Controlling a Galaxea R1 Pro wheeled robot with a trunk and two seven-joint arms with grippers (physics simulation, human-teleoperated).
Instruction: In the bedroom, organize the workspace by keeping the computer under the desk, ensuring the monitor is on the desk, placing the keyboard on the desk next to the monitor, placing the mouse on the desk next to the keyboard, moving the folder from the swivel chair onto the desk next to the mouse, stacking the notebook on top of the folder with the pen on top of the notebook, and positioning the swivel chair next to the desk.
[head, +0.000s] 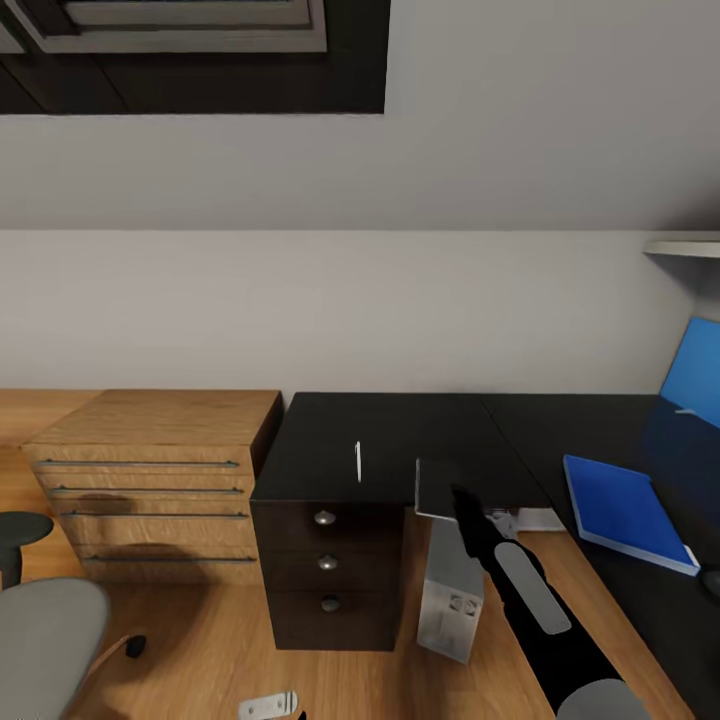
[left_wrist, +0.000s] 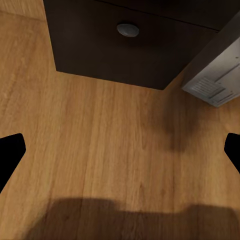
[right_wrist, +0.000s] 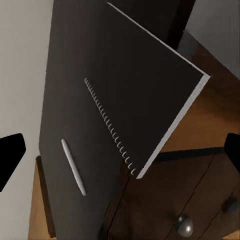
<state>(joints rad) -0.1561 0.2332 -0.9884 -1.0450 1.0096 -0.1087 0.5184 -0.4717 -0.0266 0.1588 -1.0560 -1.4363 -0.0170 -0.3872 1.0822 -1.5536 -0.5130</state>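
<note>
The glossy black desk (head: 400, 425) stands against the wall. A thin white pen (head: 358, 460) lies on its left part. The grey notebook (head: 435, 490) rests at the desk's inner corner, partly past the edge. In the right wrist view the notebook (right_wrist: 145, 90) shows its spiral binding beside the pen (right_wrist: 73, 167). My right gripper (right_wrist: 120, 150) hovers over them, open and holding nothing. The blue folder (head: 625, 510) lies on the desk's right part. The grey-white computer (head: 450, 600) stands under the desk. My left gripper (left_wrist: 120, 150) hangs open over the wooden floor near the computer (left_wrist: 215, 80).
A light wood cabinet (head: 150, 480) stands left of the desk's dark drawers (head: 325, 570). The grey swivel chair (head: 45, 640) is at the lower left. A blue panel (head: 698, 375) rises at the right edge. A small dark oval (head: 712, 582) sits on the desk there.
</note>
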